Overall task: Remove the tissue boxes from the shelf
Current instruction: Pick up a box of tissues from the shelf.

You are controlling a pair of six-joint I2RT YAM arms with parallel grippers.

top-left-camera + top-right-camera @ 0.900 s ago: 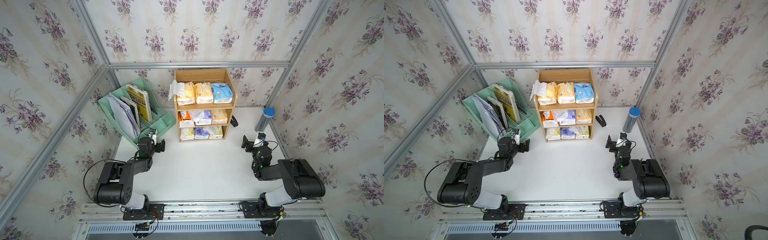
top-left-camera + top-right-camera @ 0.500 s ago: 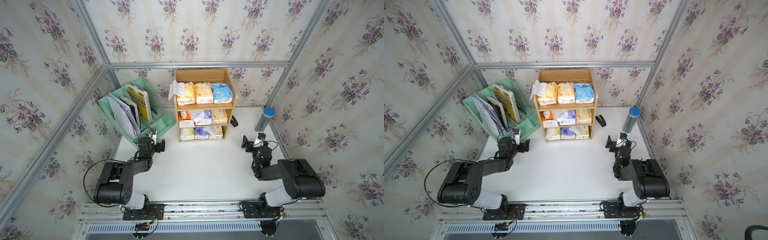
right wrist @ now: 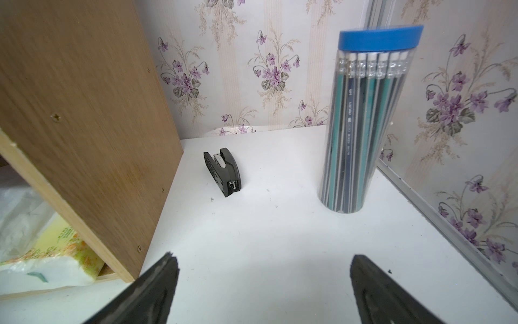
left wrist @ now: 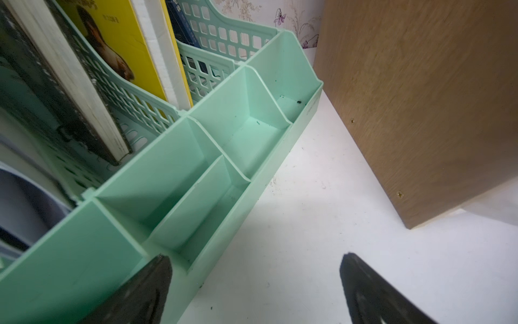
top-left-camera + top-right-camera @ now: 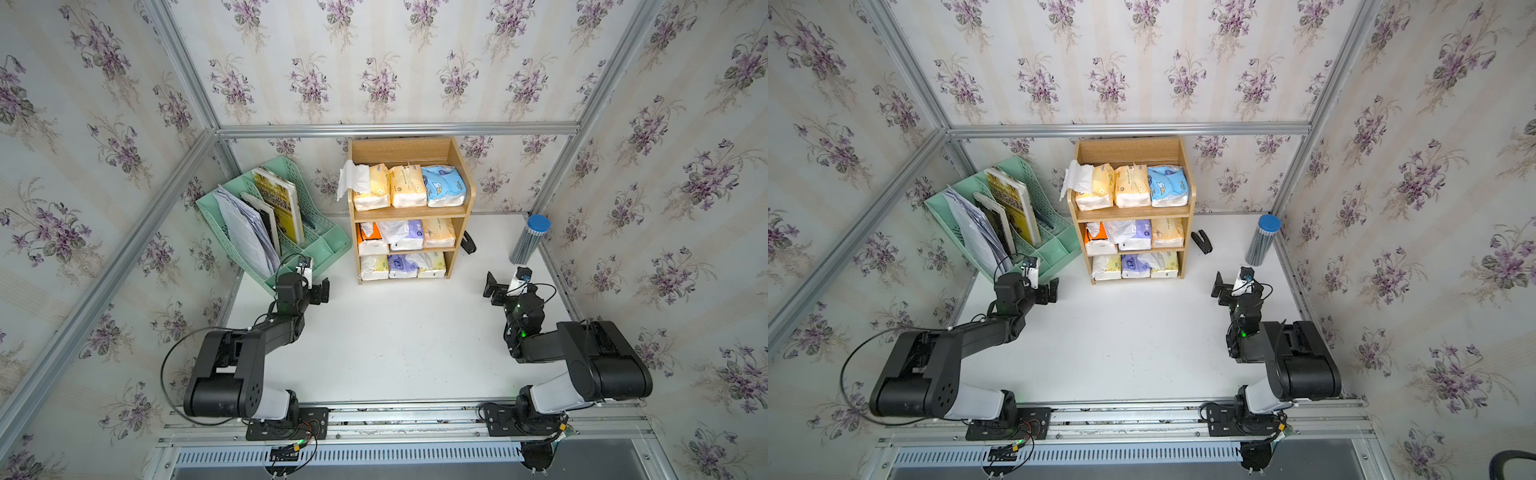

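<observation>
All nine packs (image 5: 407,189) sit in the shelf (image 5: 401,151), three abreast on each tier, at the back of the table (image 5: 395,345) between the rack (image 5: 332,245) and the stapler (image 3: 224,174); none is out yet. The left gripper (image 4: 255,261) hovers beside the rack, facing the shelf's side panel, fingers spread with nothing between them. The right gripper (image 3: 263,261) is likewise spread and empty on the far side, near the pencil tube (image 3: 364,120). The packs look light and soft, thin film over stacked tissue, so they should squash under a pinch rather than resist, and the film is probably slick. A firm squeeze across the short width, well in from the end, would likely hold best (a nip on film alone could slip off or tear). The top tier is open from above, so the blue pack (image 5: 442,187) seems an easy start for the right arm. The leftmost top pack (image 5: 376,191) has loose tissue (image 5: 349,178) hanging over the shelf's side: take the body, not that sheet, which would just pull out. The lower tiers are low under their boards and the packs touch, so dragging one may shift its neighbours.
</observation>
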